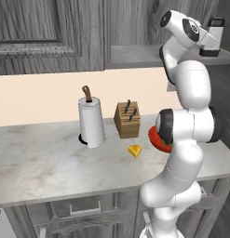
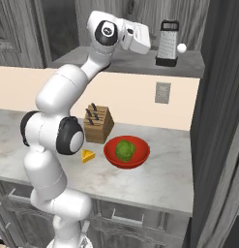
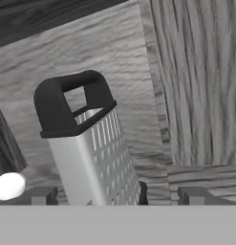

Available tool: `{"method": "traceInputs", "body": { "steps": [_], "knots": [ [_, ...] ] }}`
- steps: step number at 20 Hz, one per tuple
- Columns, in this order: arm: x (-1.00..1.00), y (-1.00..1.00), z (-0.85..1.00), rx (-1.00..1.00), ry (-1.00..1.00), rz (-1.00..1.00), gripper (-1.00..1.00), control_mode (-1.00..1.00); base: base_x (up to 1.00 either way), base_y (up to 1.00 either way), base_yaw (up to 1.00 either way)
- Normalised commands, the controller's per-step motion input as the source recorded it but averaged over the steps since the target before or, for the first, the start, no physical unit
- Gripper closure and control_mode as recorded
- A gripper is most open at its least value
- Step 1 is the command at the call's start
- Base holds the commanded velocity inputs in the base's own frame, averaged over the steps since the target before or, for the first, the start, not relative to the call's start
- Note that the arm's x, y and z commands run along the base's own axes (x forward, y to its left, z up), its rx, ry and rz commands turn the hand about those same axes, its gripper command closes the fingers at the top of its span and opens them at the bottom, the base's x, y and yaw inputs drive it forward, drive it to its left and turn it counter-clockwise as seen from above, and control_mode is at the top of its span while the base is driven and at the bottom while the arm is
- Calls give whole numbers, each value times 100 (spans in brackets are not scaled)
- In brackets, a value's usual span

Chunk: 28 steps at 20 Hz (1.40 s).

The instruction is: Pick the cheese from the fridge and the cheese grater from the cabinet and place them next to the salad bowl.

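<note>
- Dark fingers [image 3: 118, 196] stand spread wide, one tip on each side of the cheese grater [image 3: 88, 143], not yet touching it.
- Silver and perforated with a black handle, the cheese grater stands upright on the cabinet [image 2: 140, 60] shelf, a small white ball [image 2: 181, 47] just beside it.
- Risk, as a judgement: closing off-centre could tip the tapered grater or knock the ball off the shelf.
- White arm reaches high, its hand level with the shelf and pointing at the grater.
- Cheese [image 2: 88, 155] lies on the table [image 2: 164, 169] beside the salad bowl [image 2: 126, 151], near a knife block [image 2: 98, 124].
</note>
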Motion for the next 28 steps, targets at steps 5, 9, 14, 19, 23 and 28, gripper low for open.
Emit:
{"method": "traceInputs", "body": {
  "steps": [5, 9, 14, 19, 23, 28],
  "knots": [
    [0, -10, 0, 0, 3, -7, -100, -100, 0, 0, 0],
    [2, -12, 0, 0, 1, -5, -100, -100, 0, 0, 0],
    [4, -10, 0, 0, 0, -2, -100, -100, 0, 0, 0],
    [2, -5, 0, 0, 0, -1, -100, -100, 0, 0, 0],
    [0, 1, -2, 0, 0, 0, -100, -100, 0, 0, 0],
    [2, 8, 0, 0, 0, 0, -100, -100, 0, 0, 0]
  ]
}}
